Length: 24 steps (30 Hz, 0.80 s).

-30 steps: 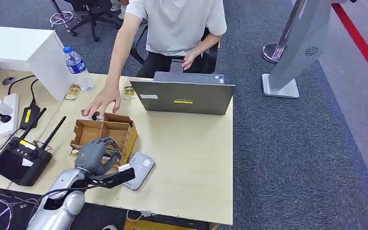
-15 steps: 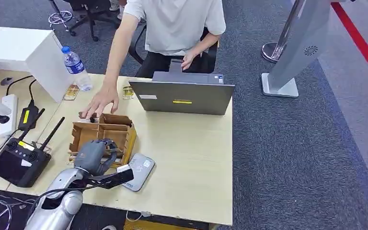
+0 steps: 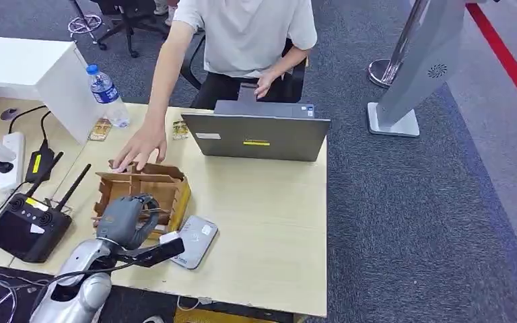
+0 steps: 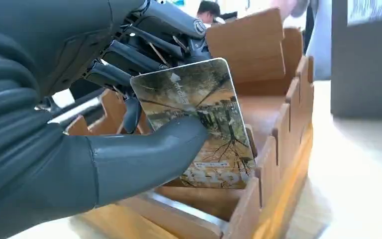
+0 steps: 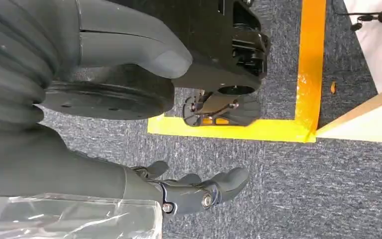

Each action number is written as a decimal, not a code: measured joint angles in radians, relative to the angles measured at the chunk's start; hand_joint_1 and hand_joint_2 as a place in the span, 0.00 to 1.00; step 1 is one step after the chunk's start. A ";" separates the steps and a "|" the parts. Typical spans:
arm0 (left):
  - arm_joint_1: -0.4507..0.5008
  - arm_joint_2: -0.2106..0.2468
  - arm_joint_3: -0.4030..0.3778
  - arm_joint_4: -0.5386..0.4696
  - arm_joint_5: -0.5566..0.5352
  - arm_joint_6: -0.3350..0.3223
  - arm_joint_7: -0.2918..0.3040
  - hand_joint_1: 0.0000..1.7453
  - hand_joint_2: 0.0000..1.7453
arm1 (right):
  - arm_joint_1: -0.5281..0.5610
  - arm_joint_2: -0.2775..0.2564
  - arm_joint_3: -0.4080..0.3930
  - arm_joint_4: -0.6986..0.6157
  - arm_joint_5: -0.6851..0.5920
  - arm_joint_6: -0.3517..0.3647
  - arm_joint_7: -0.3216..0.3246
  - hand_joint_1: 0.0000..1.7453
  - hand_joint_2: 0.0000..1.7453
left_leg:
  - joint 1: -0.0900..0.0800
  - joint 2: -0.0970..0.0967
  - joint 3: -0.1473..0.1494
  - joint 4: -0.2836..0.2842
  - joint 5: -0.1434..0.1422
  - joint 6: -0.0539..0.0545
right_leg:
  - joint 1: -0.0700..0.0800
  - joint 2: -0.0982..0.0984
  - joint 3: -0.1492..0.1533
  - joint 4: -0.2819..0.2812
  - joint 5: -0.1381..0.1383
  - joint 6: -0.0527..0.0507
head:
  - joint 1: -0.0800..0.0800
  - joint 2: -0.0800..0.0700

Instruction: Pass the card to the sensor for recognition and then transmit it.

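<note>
While my left robot hand [image 3: 126, 219] pinches the card [image 4: 199, 119] between thumb and fingers over the cardboard box [image 3: 145, 190], the sensor [image 3: 194, 240] lies on the surface [image 3: 269, 222] at 4 o'clock from the box. A person's hand [image 3: 140, 145] rests at the box's 12 o'clock edge. My right robot hand [image 5: 199, 191] hangs above the carpet, fingers apart and holding nothing.

left hand [image 3: 126, 219] moves over cardboard box [image 3: 172, 184].
</note>
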<state>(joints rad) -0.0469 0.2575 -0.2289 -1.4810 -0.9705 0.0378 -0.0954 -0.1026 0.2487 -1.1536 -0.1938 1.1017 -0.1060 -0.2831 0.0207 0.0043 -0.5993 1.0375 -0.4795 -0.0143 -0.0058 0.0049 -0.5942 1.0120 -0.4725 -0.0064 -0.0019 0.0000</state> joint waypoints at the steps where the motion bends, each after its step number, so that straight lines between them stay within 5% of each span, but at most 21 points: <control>1: 0.007 0.003 0.000 -0.023 0.001 0.004 -0.002 1.00 1.00 | 0.000 0.000 0.000 0.000 -0.005 0.000 -0.001 0.00 1.00 | 0.000 0.000 0.000 0.000 0.000 0.000 | 0.000 0.000 0.000 0.000 0.000 0.000 | 0.001 0.000; 9: 0.020 0.025 0.001 -0.139 0.004 0.016 -0.004 1.00 1.00 | 0.000 0.000 -0.002 0.000 -0.010 0.000 -0.003 0.00 1.00 | 0.000 -0.001 0.000 0.000 0.000 0.000 | 0.000 -0.001 0.001 0.000 0.000 0.000 | 0.000 0.000; 24: 0.023 0.030 0.003 -0.145 0.005 0.017 -0.004 1.00 1.00 | 0.000 0.000 -0.002 0.000 -0.010 -0.003 -0.003 0.00 1.00 | 0.000 -0.001 0.000 0.000 0.000 0.000 | 0.000 -0.001 0.001 0.000 0.000 0.000 | 0.000 0.000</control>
<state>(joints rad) -0.0235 0.2880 -0.2262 -1.6262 -0.9651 0.0549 -0.0992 -0.1025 0.2487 -1.1559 -0.1938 1.0922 -0.1087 -0.2857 0.0207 0.0030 -0.5995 1.0375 -0.4794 -0.0144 -0.0059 0.0035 -0.5935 1.0121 -0.4727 -0.0064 -0.0015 0.0000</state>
